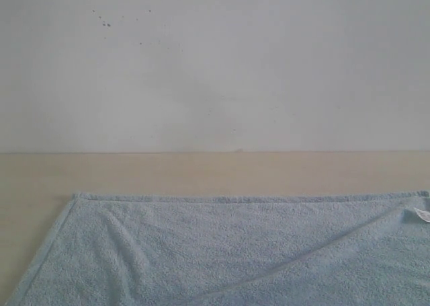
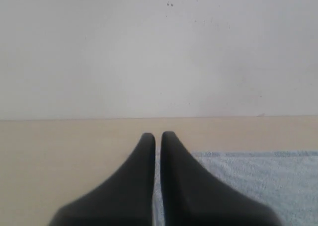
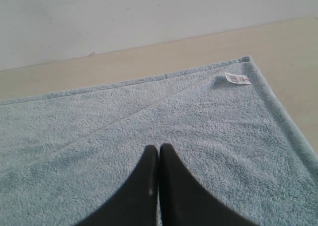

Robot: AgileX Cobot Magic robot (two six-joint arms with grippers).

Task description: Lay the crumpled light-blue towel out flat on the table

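Note:
The light-blue towel (image 1: 222, 252) lies spread over the beige table (image 1: 201, 171), its far hem straight and parallel to the wall, with a few shallow creases and a small white tag (image 1: 422, 214) near its far right corner. Neither gripper shows in the exterior view. In the left wrist view my left gripper (image 2: 158, 135) is shut with nothing between its black fingers, hovering over the towel's (image 2: 258, 181) far left corner area. In the right wrist view my right gripper (image 3: 159, 147) is shut and empty above the towel (image 3: 124, 131), with the tag (image 3: 237, 78) ahead of it.
A white speckled wall (image 1: 215, 64) rises right behind the table's far edge. A strip of bare tabletop runs between the towel's far hem and the wall, and more bare table (image 2: 59, 161) lies left of the towel.

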